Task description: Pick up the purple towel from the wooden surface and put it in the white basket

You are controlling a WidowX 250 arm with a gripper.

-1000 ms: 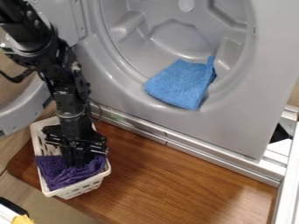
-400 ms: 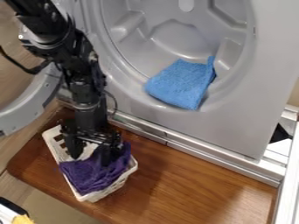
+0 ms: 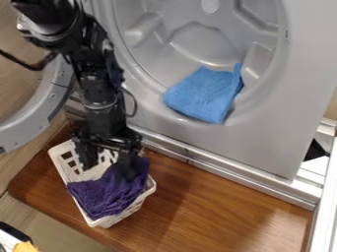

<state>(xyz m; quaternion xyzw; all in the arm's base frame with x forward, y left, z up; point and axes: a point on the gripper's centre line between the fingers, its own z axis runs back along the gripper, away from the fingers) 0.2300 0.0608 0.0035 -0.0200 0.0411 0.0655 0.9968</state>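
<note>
The gripper (image 3: 109, 165) hangs over the white basket (image 3: 123, 211), with its fingers spread well apart. One finger touches the purple cloth (image 3: 105, 197), which lies bunched in the basket, just below and beside the gripper, and the other stands over the basket's uncovered part. Nothing is clamped between them. The basket rests at a slant on the brown wooden surface (image 3: 217, 197) beneath the gripper.

Beyond the gripper is a grey washing machine (image 3: 263, 142) with its round door (image 3: 26, 130) open beside the arm (image 3: 99, 88). A blue cloth (image 3: 204, 96) lies on the lower lip of the machine's opening, well apart from the gripper. A metal rail (image 3: 223, 172) runs between the machine and the surface.
</note>
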